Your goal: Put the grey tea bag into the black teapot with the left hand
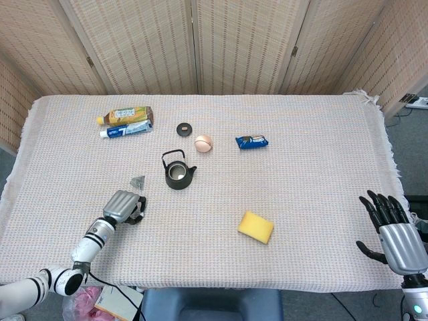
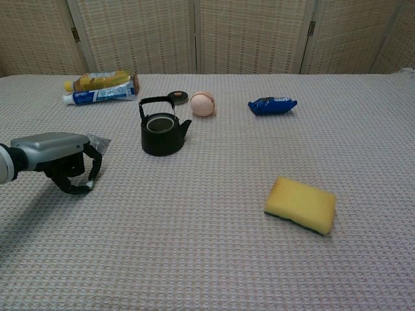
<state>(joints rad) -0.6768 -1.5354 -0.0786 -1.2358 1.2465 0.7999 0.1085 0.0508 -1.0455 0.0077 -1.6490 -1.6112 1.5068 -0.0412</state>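
Note:
The grey tea bag lies flat on the cloth, left of the black teapot. The teapot stands upright with no lid and its handle raised. My left hand rests on the table just in front of the tea bag, fingers curled under and pinching the tea bag's tag. In the chest view the tea bag shows just behind the left hand, and the teapot stands to the right. My right hand hangs beyond the table's right edge with fingers spread and empty.
The teapot's round lid lies behind the pot beside a peach-coloured ball. A bottle and a toothpaste tube lie at the back left. A blue packet and a yellow sponge lie to the right.

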